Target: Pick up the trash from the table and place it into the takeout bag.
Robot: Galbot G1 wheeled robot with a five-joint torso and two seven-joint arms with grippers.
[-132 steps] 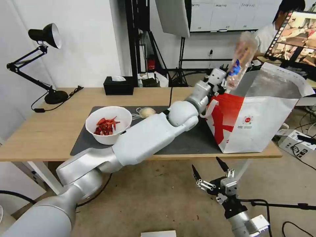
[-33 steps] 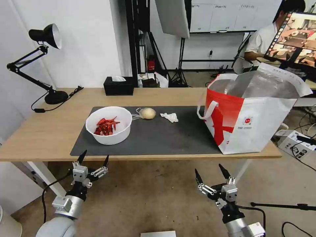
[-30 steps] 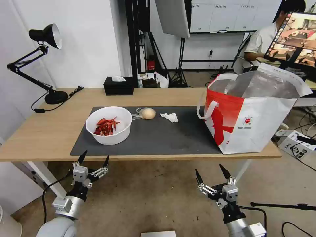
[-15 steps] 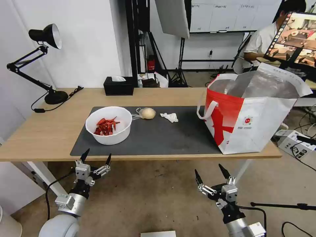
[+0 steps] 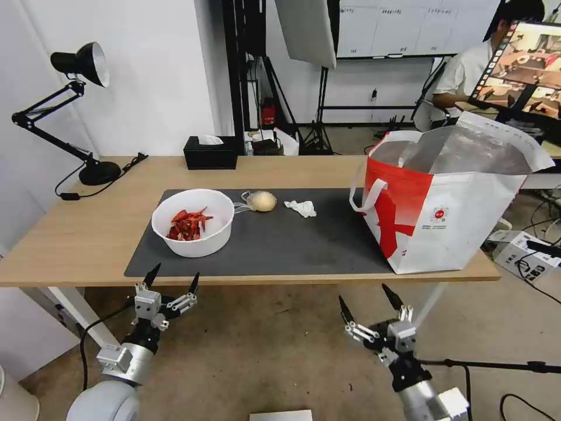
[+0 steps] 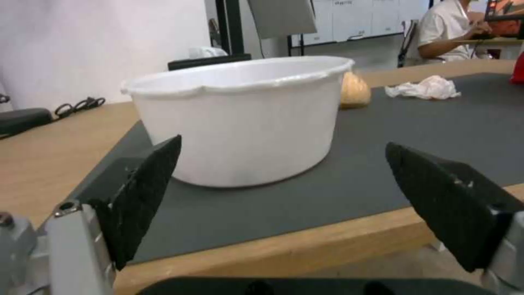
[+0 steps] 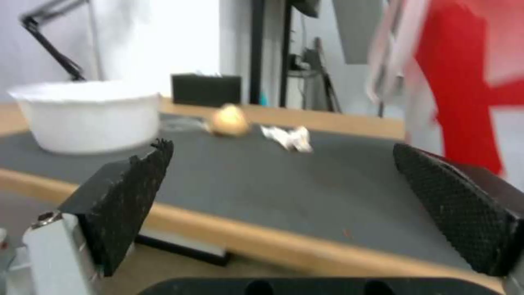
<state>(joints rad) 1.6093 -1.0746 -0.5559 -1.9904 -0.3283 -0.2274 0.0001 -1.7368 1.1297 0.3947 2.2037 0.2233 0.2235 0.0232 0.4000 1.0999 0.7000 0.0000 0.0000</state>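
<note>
Held in front of table (image 5: 87, 234) edge – both hands spread: left hand (image 5: 173, 281), right hand (image 5: 368, 299); bowl (image 5: 193, 222) nr left.

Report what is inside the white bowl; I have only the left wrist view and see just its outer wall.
Observer: The head view shows red shells lying in the bowl.
Operator: Locate the takeout bag.
Observer: The takeout bag stands upright with its mouth open at the right end of the table.
Operator: Give me the right gripper.
Observer: The right gripper is held in front of the table's front edge, fingers open, holding nothing.
</note>
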